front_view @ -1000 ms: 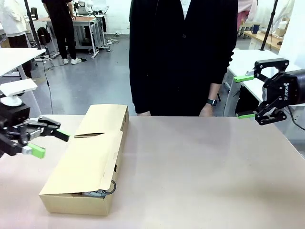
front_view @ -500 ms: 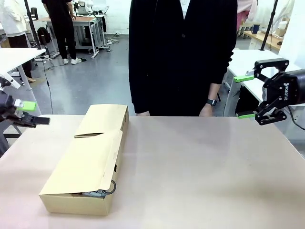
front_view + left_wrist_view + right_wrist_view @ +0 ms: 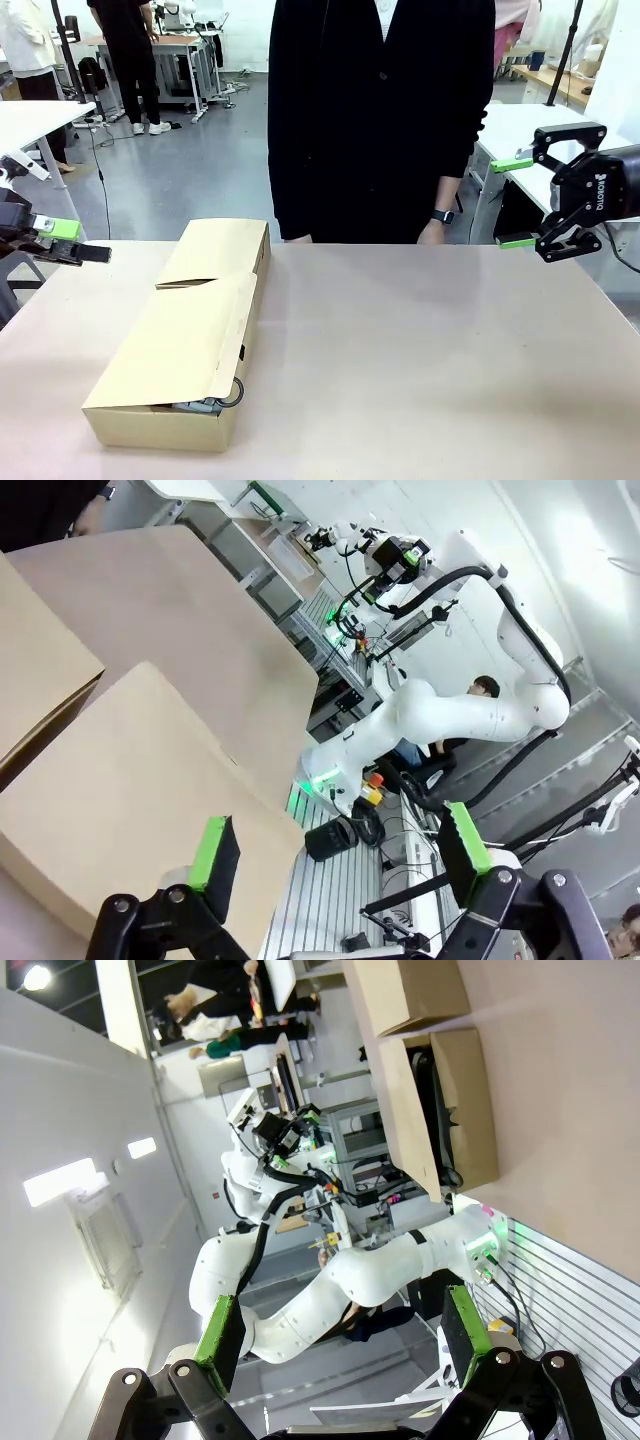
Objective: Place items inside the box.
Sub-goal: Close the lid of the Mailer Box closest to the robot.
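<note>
My left pincer hung at the frame's left edge, jaws apart and empty. My right pincer stood wide apart at upper right. The box lay lower left on the bench, flaps nearly down.

From my left wrist camera I see my left gripper at six o'clock, its green-padded fingers spread wide with nothing between them. The cardboard box lies from nine toward seven o'clock, flap lids down. The table runs toward eleven. The other white arm stands at three o'clock.
</note>
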{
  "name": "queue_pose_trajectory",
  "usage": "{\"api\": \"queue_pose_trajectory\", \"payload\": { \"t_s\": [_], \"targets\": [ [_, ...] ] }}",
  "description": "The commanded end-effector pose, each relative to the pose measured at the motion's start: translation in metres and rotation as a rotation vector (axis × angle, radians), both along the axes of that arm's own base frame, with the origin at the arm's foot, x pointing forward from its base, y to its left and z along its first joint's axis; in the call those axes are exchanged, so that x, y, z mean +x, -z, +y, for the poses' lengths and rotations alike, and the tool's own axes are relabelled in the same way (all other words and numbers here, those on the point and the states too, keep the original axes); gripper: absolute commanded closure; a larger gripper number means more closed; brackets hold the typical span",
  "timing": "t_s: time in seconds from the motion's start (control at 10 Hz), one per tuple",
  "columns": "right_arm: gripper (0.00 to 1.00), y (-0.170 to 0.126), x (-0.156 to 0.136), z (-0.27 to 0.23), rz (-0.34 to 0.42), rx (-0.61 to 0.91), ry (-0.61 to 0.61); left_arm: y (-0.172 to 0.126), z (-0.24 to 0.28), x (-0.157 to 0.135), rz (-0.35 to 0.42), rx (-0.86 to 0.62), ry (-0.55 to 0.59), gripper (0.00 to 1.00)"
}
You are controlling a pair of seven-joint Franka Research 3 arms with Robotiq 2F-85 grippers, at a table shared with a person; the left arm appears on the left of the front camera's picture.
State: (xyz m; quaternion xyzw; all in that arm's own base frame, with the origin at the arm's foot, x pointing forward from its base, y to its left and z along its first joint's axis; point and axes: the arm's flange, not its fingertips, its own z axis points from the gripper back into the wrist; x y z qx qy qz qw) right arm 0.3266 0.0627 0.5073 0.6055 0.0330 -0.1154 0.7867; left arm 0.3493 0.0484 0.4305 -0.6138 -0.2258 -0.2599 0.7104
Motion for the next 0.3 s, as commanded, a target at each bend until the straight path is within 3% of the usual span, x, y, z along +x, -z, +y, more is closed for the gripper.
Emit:
{"api": "queue_pose_trajectory", "payload": {
  "t_s": [0.0,0.2],
  "targets": [
    [0.00,-0.0005,0.0019,0.0014,-0.015,0.014,0.011,0.0033,0.0012,-0.0048,-0.013,-0.001,0.002,0.00],
    [0.00,-0.0005,0.0019,0.0014,-0.015,0.014,0.011,0.0033,0.0012,-0.0048,-0.013,-0.001,0.002,0.00]
  ]
}}
